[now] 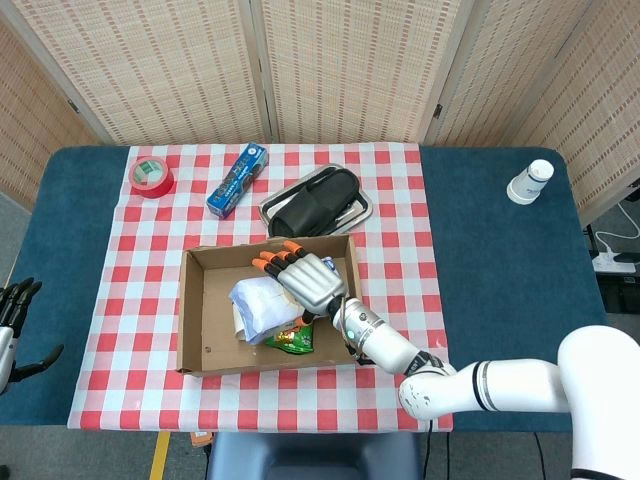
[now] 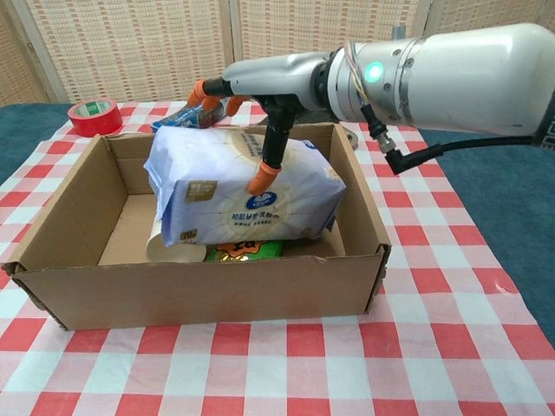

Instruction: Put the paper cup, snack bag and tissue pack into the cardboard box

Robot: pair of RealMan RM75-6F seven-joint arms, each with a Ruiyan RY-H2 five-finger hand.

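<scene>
Right hand [image 2: 260,95] low, fingers spread nearly level, thumb down; left hand [image 1: 12,318] at table edge, fingers apart

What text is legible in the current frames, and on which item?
"70" on the tissue pack, lower left corner, chest view.
Chinese characters in the middle of the tissue pack front: too blurred to read.
Gold square label on the tissue pack: unreadable.
Snack bag: print mostly hidden under the tissue pack, unreadable.
Blue box beyond the cardboard box: print too small.
Red tape roll: no legible text.
</scene>
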